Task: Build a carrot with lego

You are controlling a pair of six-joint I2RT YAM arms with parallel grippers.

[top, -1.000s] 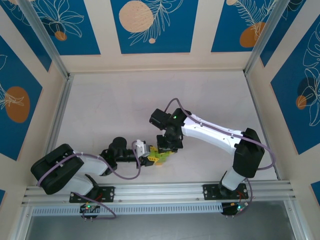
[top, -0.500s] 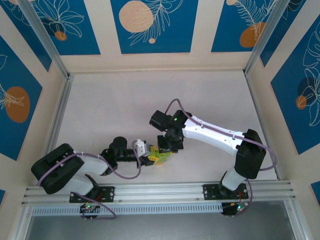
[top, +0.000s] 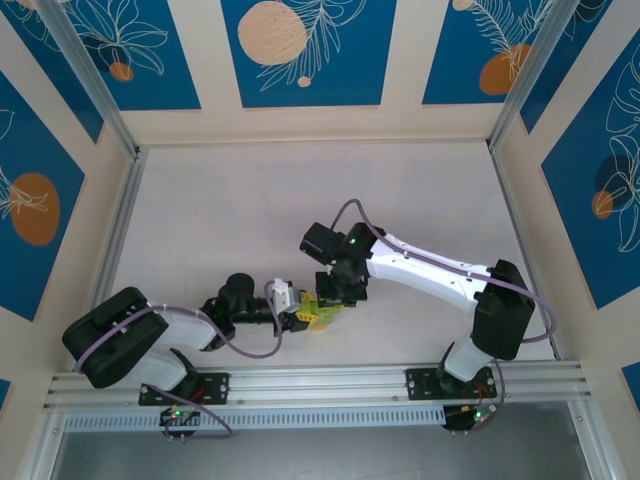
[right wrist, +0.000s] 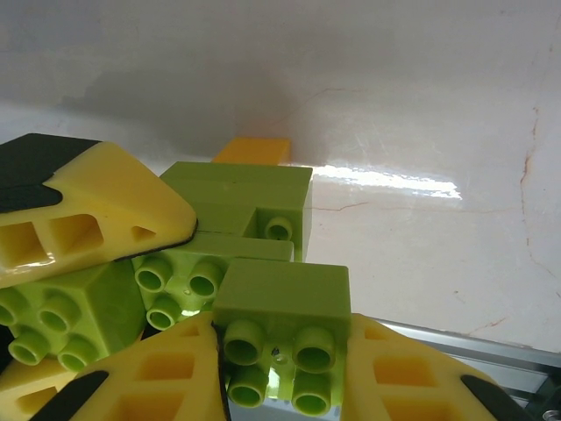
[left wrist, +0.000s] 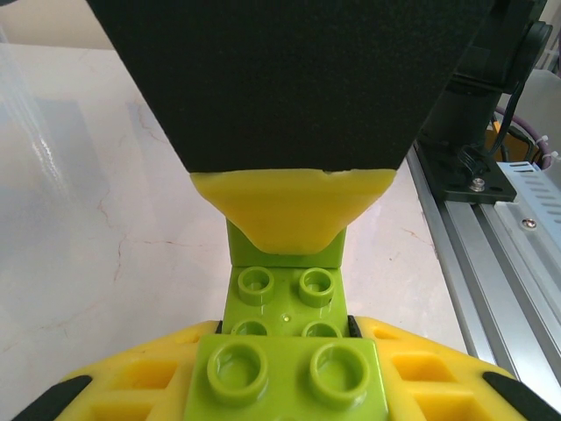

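My left gripper [left wrist: 289, 355] is shut on the carrot, a stepped stack of lime-green bricks [left wrist: 285, 289] with its studs facing the camera. In the top view the stack [top: 320, 314] sits between both grippers, low over the table near the front rail. My right gripper [right wrist: 285, 351] is shut on a single lime-green square lego brick [right wrist: 280, 307], held against the stack's side [right wrist: 237, 197]. An orange brick [right wrist: 254, 150] shows just behind the stack; whether it is joined to it is hidden. The left gripper's yellow finger [right wrist: 96, 206] lies over the stack.
The white table [top: 230, 210] stretches back to the patterned walls. An aluminium rail [top: 320, 380] runs along the near edge, close to the bricks. The right gripper's black body [left wrist: 289, 79] hangs right over the stack in the left wrist view.
Both grippers and the bricks stay where they were. The right arm's elbow has drifted slightly to the right.
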